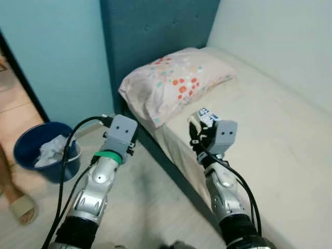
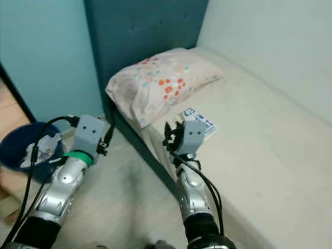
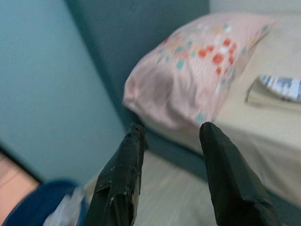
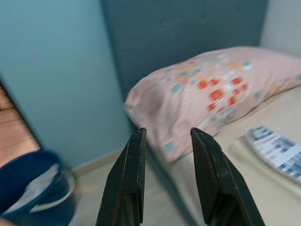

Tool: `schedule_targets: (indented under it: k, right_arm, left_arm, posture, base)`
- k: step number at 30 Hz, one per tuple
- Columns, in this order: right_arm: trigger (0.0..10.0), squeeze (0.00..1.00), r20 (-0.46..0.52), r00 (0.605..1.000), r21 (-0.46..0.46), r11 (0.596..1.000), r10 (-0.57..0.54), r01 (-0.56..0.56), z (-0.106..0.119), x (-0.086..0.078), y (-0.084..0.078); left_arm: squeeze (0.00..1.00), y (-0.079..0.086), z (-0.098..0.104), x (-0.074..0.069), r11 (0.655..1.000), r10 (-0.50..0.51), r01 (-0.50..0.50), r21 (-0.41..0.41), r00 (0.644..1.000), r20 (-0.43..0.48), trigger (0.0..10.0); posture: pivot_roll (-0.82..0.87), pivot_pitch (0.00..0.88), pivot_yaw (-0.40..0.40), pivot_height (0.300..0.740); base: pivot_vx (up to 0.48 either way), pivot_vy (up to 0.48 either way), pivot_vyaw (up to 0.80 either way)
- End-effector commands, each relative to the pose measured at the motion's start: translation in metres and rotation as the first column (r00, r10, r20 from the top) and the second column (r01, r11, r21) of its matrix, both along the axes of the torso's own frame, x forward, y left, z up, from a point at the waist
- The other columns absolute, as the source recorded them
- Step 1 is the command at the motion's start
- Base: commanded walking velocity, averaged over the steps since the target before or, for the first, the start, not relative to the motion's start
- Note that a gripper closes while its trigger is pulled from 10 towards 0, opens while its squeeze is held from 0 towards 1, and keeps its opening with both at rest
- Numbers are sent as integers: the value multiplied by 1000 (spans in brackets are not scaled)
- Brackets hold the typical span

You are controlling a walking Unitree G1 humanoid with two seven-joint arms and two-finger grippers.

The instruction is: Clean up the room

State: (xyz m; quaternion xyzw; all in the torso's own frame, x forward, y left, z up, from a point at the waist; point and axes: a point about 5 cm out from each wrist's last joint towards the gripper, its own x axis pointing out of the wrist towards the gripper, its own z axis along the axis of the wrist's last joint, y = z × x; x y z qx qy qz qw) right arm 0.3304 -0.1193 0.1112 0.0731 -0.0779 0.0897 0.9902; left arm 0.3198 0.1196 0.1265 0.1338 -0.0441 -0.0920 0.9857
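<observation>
A pink pillow with coloured dots lies at the head of the beige bed. Just below the pillow, a flat blue-and-white patterned item rests on the mattress. My right gripper is open and empty, held above the bed's edge and just short of that item. Over the floor beside the bed, my left gripper is raised, also open and empty, and points toward the pillow's end. A blue bucket with crumpled white paper in it stands on the floor at the left.
A dark teal headboard rises behind the pillow, and a light blue wall stands to its left. A person's sandalled foot is beside the bucket. The bed frame's edge runs between my arms.
</observation>
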Motion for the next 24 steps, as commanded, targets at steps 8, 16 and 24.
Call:
schedule_targets:
  k: [8,16,24]
  right_arm:
    - [10000,0,-42,999,-5,1000,-22,22,-8,0,-6]
    - [10000,0,-46,998,0,1000,-29,29,-8,0,-8]
    - [10000,0,-50,998,0,1000,-26,26,-7,1,-8]
  left_arm:
    - [0,-9,-8,-3,999,-43,43,-9,998,-46,10000]
    - [0,-10,-8,-3,999,-48,47,-21,997,-63,10000]
    - [0,-11,-8,-2,998,-56,53,-37,996,-72,10000]
  posture:
    - [60,14,6,740]
    - [60,14,4,740]
    - [60,11,1,740]
  base:
    - [-41,0,-200]
    - [0,0,-800]
    - [0,0,-800]
